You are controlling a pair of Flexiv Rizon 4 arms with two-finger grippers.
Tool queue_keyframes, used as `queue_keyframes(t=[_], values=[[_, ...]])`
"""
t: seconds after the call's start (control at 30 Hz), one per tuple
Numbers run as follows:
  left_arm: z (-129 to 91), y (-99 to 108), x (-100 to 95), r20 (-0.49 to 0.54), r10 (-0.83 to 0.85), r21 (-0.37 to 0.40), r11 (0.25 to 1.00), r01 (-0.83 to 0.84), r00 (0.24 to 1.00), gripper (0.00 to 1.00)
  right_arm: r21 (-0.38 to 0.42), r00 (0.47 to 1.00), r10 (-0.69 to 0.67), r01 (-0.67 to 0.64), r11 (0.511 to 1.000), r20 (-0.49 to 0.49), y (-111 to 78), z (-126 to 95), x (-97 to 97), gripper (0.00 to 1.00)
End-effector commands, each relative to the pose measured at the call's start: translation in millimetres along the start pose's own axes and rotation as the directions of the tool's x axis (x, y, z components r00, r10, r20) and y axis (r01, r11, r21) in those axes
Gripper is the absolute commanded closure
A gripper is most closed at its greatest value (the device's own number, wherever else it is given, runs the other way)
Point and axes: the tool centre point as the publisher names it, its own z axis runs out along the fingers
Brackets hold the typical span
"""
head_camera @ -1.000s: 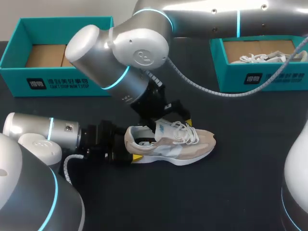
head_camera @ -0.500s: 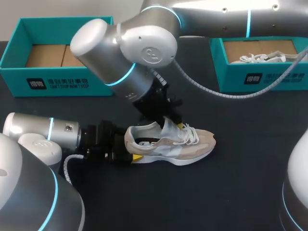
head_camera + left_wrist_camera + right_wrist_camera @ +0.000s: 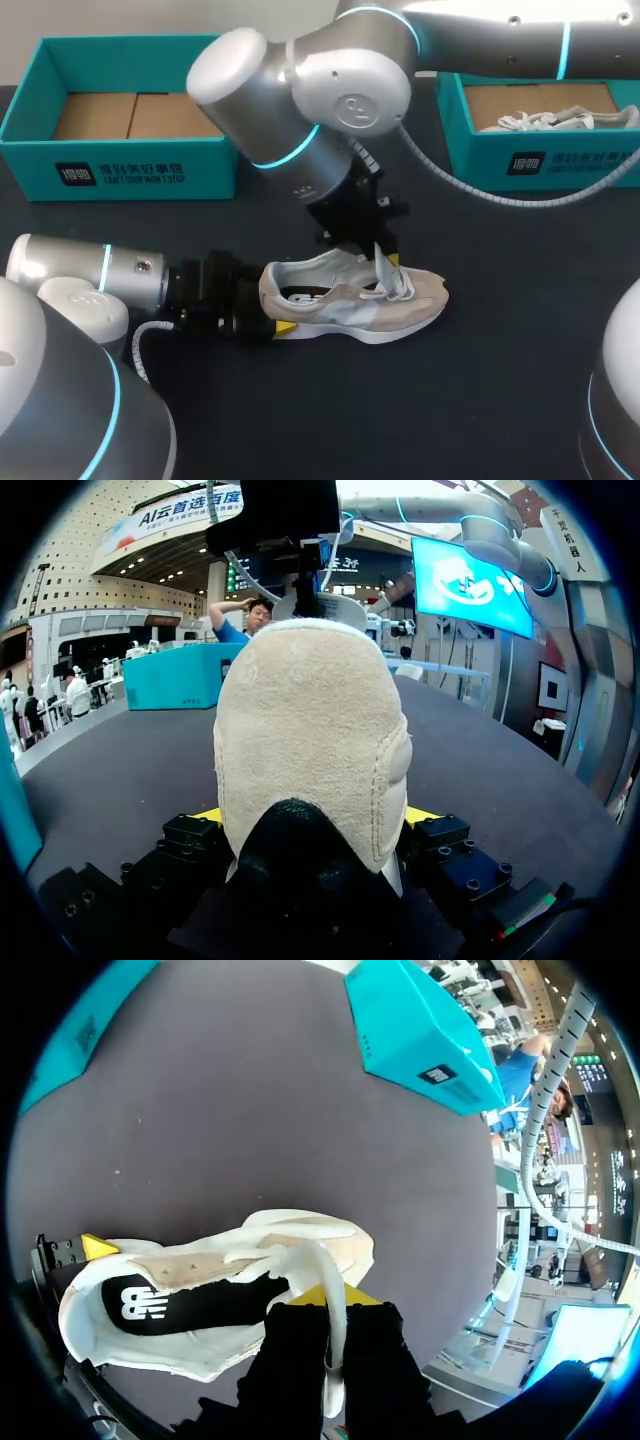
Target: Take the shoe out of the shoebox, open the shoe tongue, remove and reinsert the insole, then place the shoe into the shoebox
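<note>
- Mid-table, on the dark table top (image 3: 480, 380), the shoe (image 3: 400, 300) sits on its sole, toe toward my right side, outside both boxes.
- My left gripper (image 3: 312, 825) is clamped across the heel, with a yellow tip pressed against it on either side.
- My right gripper (image 3: 333, 1312) reaches down from above, fingers nearly together, pinching the tongue (image 3: 328, 1260) and holding it lifted off the opening.
- I see the dark insole (image 3: 200, 1305) lying inside the shoe.
- At the far edge, the left shoebox (image 3: 120, 160) stands open, showing cardboard; the right shoebox (image 3: 530, 160) holds another pale shoe (image 3: 545, 120).
</note>
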Motion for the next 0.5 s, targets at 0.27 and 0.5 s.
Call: queue_keyframes(t=[0.27,0.5], values=[[-0.5,4.0,0.0,-0.002,0.0,-0.003,1.0,0.0,1.0,1.0,0.023,0.979,0.203,-0.202,0.979,-0.035,1.9,27.2,-22.2,0.73],[-0.5,4.0,0.0,-0.002,0.0,-0.003,1.0,0.0,1.0,1.0,0.035,0.976,0.216,-0.216,0.976,-0.009,1.5,38.1,-34.4,0.55]])
